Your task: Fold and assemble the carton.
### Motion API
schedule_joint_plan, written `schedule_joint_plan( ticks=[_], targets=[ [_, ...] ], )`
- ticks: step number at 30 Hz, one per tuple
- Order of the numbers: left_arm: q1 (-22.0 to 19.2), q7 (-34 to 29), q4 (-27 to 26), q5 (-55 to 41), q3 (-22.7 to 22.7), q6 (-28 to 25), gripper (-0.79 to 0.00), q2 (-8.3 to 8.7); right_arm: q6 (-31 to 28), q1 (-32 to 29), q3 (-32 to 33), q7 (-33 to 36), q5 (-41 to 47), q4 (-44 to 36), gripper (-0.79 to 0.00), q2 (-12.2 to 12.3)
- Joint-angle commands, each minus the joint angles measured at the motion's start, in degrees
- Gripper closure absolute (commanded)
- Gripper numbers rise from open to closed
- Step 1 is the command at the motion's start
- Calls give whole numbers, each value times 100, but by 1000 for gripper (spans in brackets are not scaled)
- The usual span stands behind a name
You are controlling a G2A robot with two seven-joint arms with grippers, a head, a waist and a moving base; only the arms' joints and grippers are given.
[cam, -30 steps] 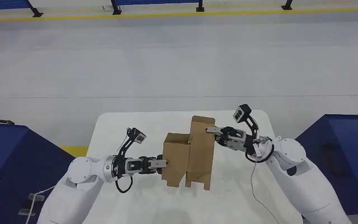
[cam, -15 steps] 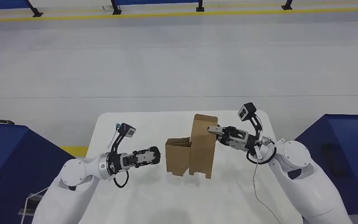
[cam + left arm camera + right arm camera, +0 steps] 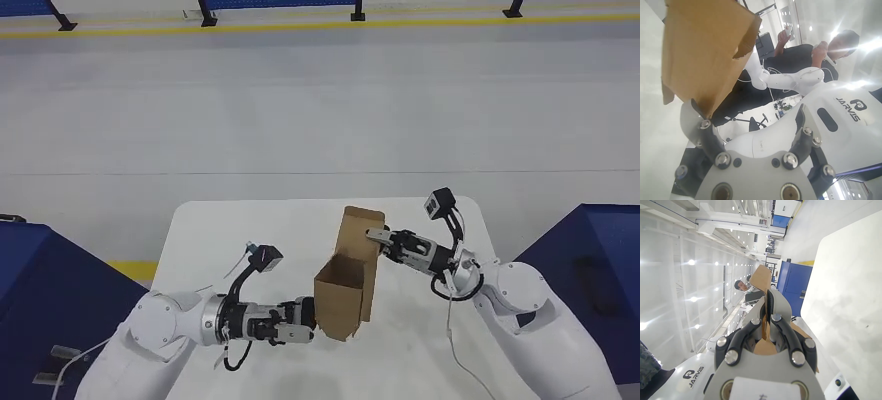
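Carton (image 3: 345, 285) – one piece of plain brown cardboard, matt and slightly fibrous – stands upright near the middle of the white table (image 3: 230, 230), between the two arms. It is only partly squared up. A hollow rectangular sleeve with an open top forms its lower part, and one taller flat panel rises above that on the side towards the right arm. From the left wrist camera the carton (image 3: 702, 47) shows broad smooth faces, crisp folded edges and a ragged torn notch along one flap.

The right gripper (image 3: 372, 236) is at the right-hand edge of the tall panel. In its own wrist view the right gripper (image 3: 766, 302) has its two metal fingers pressed together on a thin cardboard sheet, so the carton (image 3: 761, 277) is pinched edge-on between the dark pads.

The left gripper (image 3: 305, 325) is low down beside the carton's near bottom corner. Seen from the left wrist, the left gripper (image 3: 745, 109) has its two fingers spread wide and holds nothing. One finger lies right at the cardboard corner – whether they touch cannot be told.

The table has a smooth top and rounded corners.
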Motion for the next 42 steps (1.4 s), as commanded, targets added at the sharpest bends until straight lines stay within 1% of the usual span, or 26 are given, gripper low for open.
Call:
schedule_joint_plan(
  ticks=[1,3,7,12,16,19,22,29,36,42],
  targets=[
    [-50,-50,3,32,106,91,-785,-8,43,4,-72,-10,-39,-28,0,-16],
    [-124,-130,-37,-7,237,229,-785,-22,96,28,-180,12,-85,-44,0,-35],
    [-267,-124,1,-36,360,211,-785,-47,148,75,-442,27,-215,-60,0,-81],
    [-425,-56,177,33,543,175,-785,-84,162,159,-625,76,-135,29,0,-136],
    [-555,-54,376,-41,588,165,-785,-103,167,204,-524,155,85,185,0,-149],
    [-589,-74,429,-124,555,152,-785,-102,219,231,-456,291,194,248,0,-150],
    [-628,-76,442,-162,597,167,-785,-111,296,252,-523,391,219,223,0,-166],
    [-803,-37,555,-170,831,163,-785,-168,317,329,-685,395,199,296,0,-221],
    [-788,-8,630,-212,736,119,-785,-157,323,323,-467,580,453,441,0,-218],
    [-929,107,591,-112,1024,144,-785,-224,382,291,-605,635,429,365,0,-251]
  ],
)
